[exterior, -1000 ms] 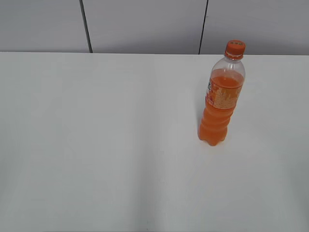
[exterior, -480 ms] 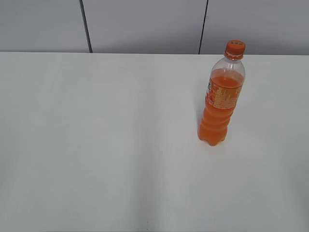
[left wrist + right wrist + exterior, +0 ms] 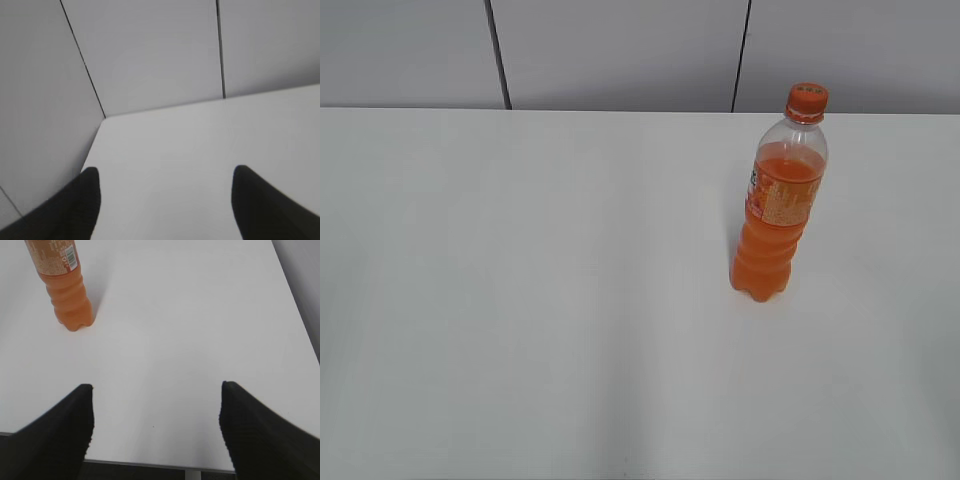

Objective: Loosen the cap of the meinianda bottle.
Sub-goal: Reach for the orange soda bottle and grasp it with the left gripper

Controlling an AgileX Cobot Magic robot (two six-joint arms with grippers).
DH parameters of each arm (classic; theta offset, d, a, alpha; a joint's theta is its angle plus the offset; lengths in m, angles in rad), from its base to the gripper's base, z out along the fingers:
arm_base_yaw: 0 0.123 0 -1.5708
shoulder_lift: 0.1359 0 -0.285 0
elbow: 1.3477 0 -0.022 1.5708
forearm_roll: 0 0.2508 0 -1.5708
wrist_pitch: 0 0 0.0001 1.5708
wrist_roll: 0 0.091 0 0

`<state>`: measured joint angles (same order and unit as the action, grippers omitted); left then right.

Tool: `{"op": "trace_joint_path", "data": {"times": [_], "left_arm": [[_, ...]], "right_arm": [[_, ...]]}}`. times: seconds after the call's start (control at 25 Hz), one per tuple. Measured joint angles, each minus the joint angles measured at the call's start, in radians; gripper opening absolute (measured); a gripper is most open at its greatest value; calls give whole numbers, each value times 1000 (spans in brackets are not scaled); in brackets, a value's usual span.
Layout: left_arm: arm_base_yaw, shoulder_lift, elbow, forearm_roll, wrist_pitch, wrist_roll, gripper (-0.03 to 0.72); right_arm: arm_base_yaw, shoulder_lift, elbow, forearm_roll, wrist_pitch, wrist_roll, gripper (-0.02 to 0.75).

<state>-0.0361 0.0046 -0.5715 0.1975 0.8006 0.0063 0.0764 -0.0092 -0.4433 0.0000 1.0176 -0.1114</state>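
The meinianda bottle (image 3: pixel 775 215) stands upright on the white table (image 3: pixel 520 300), right of centre, full of orange drink, with its orange label facing me. The small orange cap (image 3: pixel 806 101) sits on its neck. In the right wrist view only the bottle's lower body and label (image 3: pixel 64 285) show at the top left; the cap is out of that view. My right gripper (image 3: pixel 156 407) is open and empty, well short of the bottle near the table's front edge. My left gripper (image 3: pixel 165 190) is open and empty over bare table; the bottle is out of its view. Neither gripper shows in the exterior view.
A grey panelled wall (image 3: pixel 620 50) with dark seams runs behind the table. The table's left back corner (image 3: pixel 105 118) shows in the left wrist view. The table's front edge (image 3: pixel 150 463) and right edge (image 3: pixel 295 305) show in the right wrist view.
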Motion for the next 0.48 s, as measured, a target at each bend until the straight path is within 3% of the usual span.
{"op": "trace_joint_path", "data": {"times": [0.48], "left_arm": [[0, 349, 108, 1, -553, 0, 499]], "right_arm": [[0, 0, 0, 0, 0, 0, 587]]}}
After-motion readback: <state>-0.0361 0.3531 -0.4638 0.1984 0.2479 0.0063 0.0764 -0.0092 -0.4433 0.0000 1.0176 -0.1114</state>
